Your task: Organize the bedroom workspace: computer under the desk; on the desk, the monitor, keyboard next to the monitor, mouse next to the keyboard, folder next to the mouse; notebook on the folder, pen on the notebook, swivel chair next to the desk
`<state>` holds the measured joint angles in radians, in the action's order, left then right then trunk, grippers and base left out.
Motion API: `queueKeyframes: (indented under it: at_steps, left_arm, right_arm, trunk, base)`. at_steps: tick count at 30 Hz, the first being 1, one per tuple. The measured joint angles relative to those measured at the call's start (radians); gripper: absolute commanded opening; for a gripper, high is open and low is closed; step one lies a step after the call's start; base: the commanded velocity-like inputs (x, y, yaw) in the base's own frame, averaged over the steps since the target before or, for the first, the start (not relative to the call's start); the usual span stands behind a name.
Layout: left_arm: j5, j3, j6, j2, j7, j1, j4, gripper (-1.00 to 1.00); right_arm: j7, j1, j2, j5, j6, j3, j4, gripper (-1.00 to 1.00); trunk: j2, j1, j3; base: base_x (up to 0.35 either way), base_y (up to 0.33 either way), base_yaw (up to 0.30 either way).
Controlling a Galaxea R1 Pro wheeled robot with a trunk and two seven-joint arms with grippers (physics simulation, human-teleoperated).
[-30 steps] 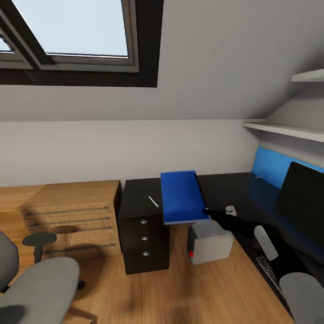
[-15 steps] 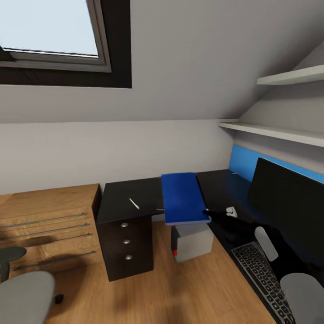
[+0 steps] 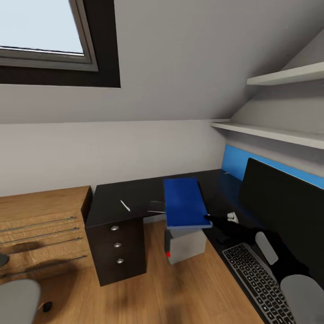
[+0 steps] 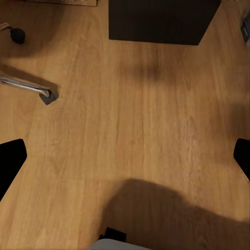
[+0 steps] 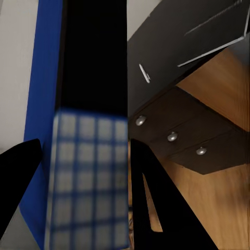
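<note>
My right gripper [image 3: 208, 218] [image 5: 83, 151] is shut on the near corner of the bright blue folder [image 3: 184, 202] [image 5: 49, 78], which it holds level above the grey computer [image 3: 185, 246] at the inner corner of the black desk [image 3: 112, 200]. On the desk's left wing lie the white pen [image 3: 125, 205] [image 5: 144, 73] and the dark grey notebook [image 3: 155, 207] [image 5: 216, 32], which juts over the edge. The monitor [image 3: 283, 202] and keyboard [image 3: 258, 281] stand on the right wing. The swivel chair's seat [image 3: 15, 301] shows at the lower left. My left gripper [image 4: 125, 156] hangs open over the floor.
A light wooden drawer chest [image 3: 40, 225] stands left of the desk's drawer unit [image 3: 118, 245] [image 4: 159, 21]. The chair's chrome leg [image 4: 28, 86] and a caster [image 4: 18, 35] lie on the wooden floor [image 3: 180, 292]. Wall shelves [image 3: 270, 130] hang above the monitor.
The whole view has swung to the right, so the chair and chest slid left and more of the monitor and keyboard came in. The folder stays in my right gripper.
</note>
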<state>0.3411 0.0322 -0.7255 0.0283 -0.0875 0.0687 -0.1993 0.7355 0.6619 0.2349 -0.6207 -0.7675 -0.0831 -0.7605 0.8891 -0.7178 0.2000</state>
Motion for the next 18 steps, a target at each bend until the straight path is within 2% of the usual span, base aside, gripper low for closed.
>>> queueKeyframes:
  at_steps: [9, 18]
  left_arm:
    - [0.000, 0.000, 0.000, 0.001, 0.000, 0.000, 0.000, 1.00]
    - [0.000, 0.001, 0.000, 0.001, 0.000, 0.000, 0.000, 1.00]
  right_arm:
    - [0.002, 0.000, 0.000, -0.006, 0.016, -0.029, 0.031, -1.00]
    - [0.002, 0.000, -0.001, -0.005, 0.017, -0.032, 0.032, -1.00]
  trunk:
    - [0.000, 0.000, 0.000]
    - [0.000, 0.000, 0.000]
  base:
    - [0.079, -0.035, -0.001]
    - [0.081, -0.010, 0.000]
